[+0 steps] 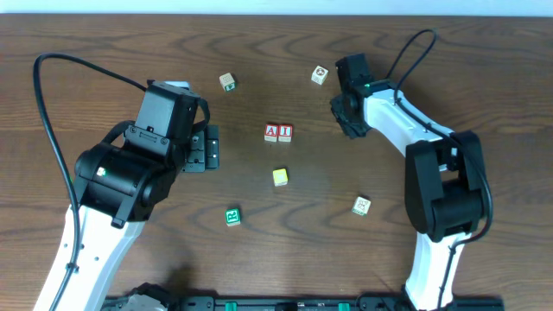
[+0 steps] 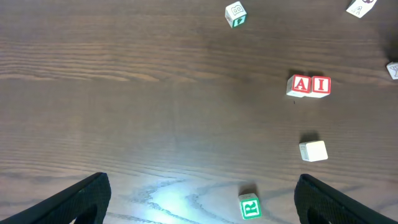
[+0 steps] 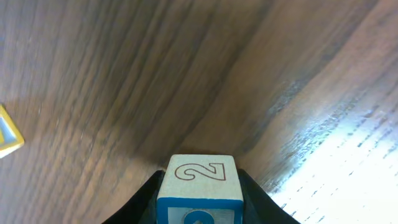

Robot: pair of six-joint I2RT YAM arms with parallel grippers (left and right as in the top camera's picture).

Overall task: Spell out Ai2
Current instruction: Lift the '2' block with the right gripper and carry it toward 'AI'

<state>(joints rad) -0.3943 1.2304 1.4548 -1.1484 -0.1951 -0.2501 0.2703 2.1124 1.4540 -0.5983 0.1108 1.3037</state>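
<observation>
Blue-trimmed 2 block [image 3: 199,179] sits clamped in the right gripper [image 3: 200,208] (left gripper [image 2: 202,193] spread wide, empty, farther off); its spot beside red A [image 1: 270,132], I [image 1: 285,132] lies just left.

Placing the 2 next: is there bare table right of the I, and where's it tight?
Yes. Bare wood runs from the I block rightward to the right jaws, which hold the 2 block. Also bare: between the A block and the left jaws. Tighter below the pair, where the yellow block sits.
</observation>
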